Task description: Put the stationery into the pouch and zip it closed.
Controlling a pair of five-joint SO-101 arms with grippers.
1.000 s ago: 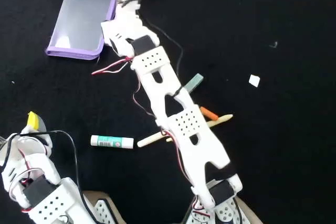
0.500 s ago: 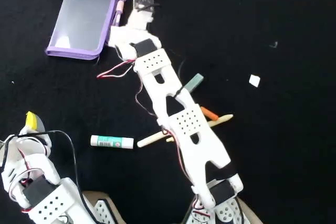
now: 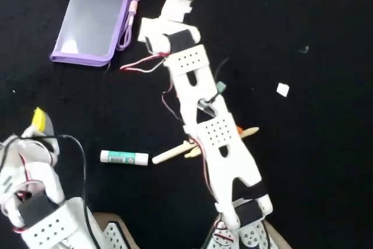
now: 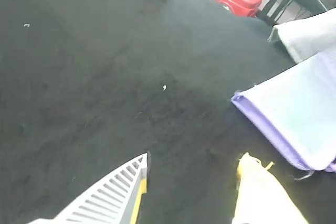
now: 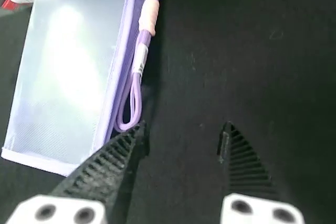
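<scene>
Loading has not begun: glue stick (image 3: 123,157) and pencil (image 3: 172,154) lie on the surface (image 3: 303,144), well apart from the pouch (image 3: 93,18) at its far corner. Right pincer (image 5: 182,129) hangs empty, jaws apart, just beside the pouch strap (image 5: 137,72); left pincer (image 4: 194,157) is also apart and empty. Next move probably calls for closing a pincer on one item.

High view overhead, facing table (image 3: 326,39); 2 wrist views share pouch (image 5: 68,66).
</scene>
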